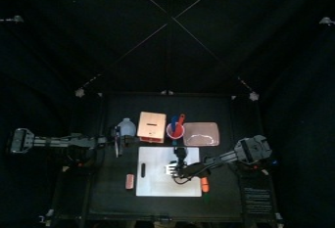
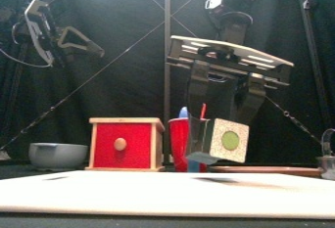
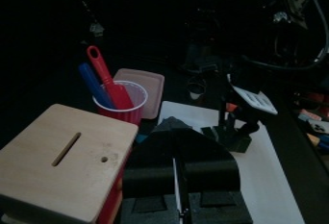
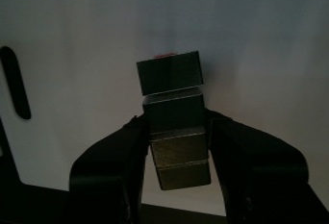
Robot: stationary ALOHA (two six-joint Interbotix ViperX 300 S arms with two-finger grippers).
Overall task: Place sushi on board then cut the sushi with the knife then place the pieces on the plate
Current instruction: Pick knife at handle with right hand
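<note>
First step: the sushi roll [image 4: 174, 112] is held pinched by the right gripper [image 2: 220, 136] just above the white cutting board [image 1: 155, 183]; lowering onto its middle, then release, is called for.

1. The right gripper [image 4: 176, 124] presses both jaws against the sides of the sushi roll [image 4: 171, 74];
2. the roll, a row of dark blocks, reaches past the jaw tips;
3. the white cutting board [image 4: 264, 45] fills the background.

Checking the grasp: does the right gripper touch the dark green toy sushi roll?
Touching: right wrist view shows the right gripper clamping the sushi roll between its jaws.
</note>
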